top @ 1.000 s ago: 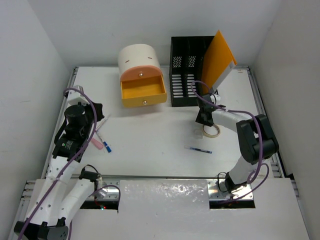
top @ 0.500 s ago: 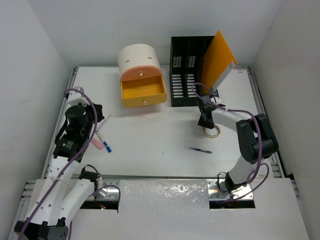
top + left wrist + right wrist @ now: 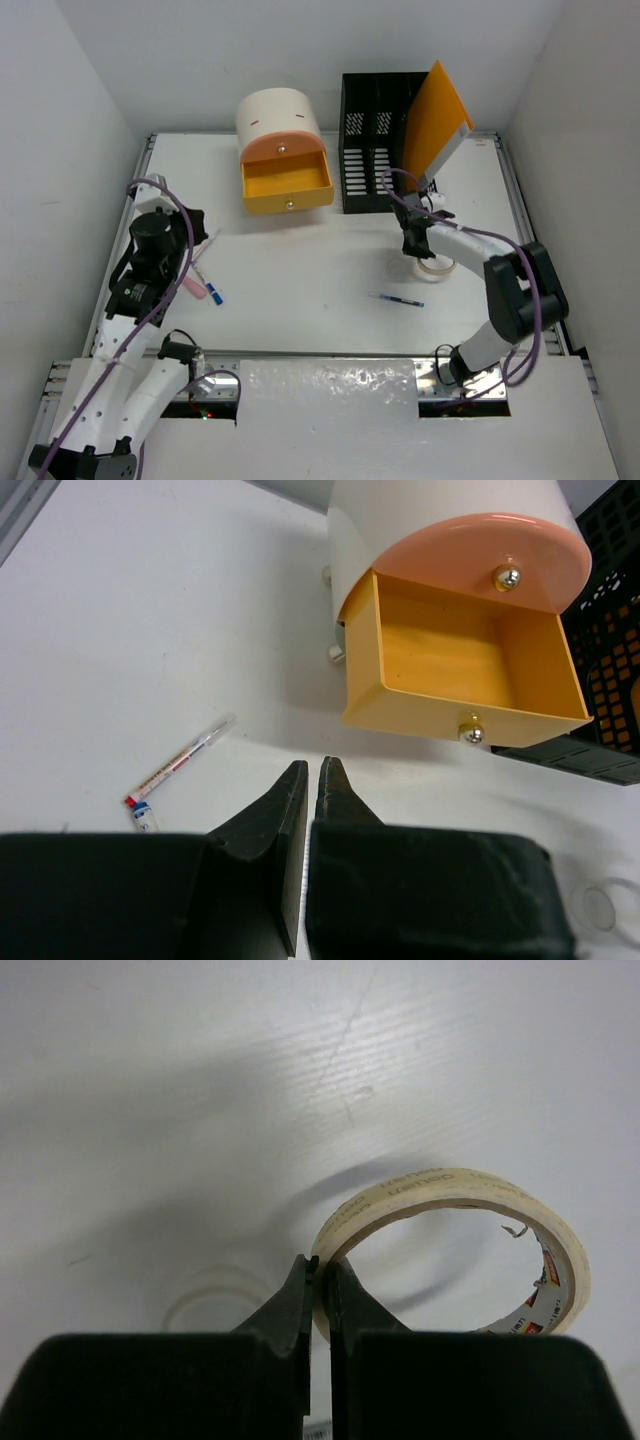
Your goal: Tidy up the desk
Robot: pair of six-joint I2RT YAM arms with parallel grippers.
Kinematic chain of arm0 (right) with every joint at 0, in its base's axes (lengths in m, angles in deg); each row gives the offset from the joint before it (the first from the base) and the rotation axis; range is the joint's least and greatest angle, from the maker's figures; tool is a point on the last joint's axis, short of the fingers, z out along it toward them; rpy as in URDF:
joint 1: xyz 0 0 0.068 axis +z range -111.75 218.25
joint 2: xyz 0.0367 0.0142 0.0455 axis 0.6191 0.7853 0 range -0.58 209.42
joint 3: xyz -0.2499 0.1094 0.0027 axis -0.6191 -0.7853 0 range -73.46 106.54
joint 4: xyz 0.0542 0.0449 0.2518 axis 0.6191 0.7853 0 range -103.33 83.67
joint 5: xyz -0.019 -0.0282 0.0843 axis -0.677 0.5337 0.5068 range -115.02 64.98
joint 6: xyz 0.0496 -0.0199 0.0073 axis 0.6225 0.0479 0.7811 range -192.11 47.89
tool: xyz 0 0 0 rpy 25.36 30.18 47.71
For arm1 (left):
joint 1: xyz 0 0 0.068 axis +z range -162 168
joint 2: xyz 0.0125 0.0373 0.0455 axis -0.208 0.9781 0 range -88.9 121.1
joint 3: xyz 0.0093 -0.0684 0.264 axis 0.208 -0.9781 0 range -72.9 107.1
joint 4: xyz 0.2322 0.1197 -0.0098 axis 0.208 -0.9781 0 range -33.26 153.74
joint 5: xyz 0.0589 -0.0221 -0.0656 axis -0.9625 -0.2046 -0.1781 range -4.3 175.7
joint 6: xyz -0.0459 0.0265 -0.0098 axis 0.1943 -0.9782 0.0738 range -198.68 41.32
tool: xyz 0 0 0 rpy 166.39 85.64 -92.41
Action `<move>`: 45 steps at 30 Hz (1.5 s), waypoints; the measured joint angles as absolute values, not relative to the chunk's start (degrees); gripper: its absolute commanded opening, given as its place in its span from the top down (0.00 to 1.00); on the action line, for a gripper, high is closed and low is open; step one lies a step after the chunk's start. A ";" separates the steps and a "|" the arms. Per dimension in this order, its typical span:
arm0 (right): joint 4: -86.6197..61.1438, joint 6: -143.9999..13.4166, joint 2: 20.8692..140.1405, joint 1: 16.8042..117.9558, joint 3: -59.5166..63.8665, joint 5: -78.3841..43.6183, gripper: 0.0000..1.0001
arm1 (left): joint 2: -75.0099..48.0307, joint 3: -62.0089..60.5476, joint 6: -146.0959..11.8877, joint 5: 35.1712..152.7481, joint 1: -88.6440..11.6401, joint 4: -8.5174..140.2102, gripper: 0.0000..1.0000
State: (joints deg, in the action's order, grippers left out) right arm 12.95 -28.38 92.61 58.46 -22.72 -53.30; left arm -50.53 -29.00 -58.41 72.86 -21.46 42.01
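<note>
My right arm rises from the near edge, elbow swung out right, forearm folding back leftward, wrist tipped down at the desk (image 3: 300,250). My right gripper (image 3: 319,1272) is closed to a sliver, pinching the near wall of the tape (image 3: 450,1188), whose ring tilts away ahead-right. A pen (image 3: 396,299) lies near it, toward my bases. My left arm stretches along the desk's left side. My left gripper (image 3: 308,780) is closed on nothing, with the drawer (image 3: 450,670) ahead and a 2nd pen (image 3: 180,765) ahead-left.
</note>
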 measured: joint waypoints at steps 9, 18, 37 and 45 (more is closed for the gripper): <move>13.89 -42.87 83.91 68.06 -0.91 -53.89 1.00 | -51.77 -29.28 -58.21 72.84 -21.46 42.03 1.00; -1.45 -48.05 90.43 70.02 9.80 -28.16 1.00 | -51.36 -31.14 -57.47 72.88 -21.46 40.74 1.00; -25.17 -31.42 110.14 70.26 14.24 -5.25 0.61 | -52.43 -31.14 -57.54 71.74 -21.46 39.21 1.00; -21.17 -35.05 111.15 70.28 20.56 -6.83 0.47 | -52.41 -31.14 -57.65 71.09 -21.46 39.01 1.00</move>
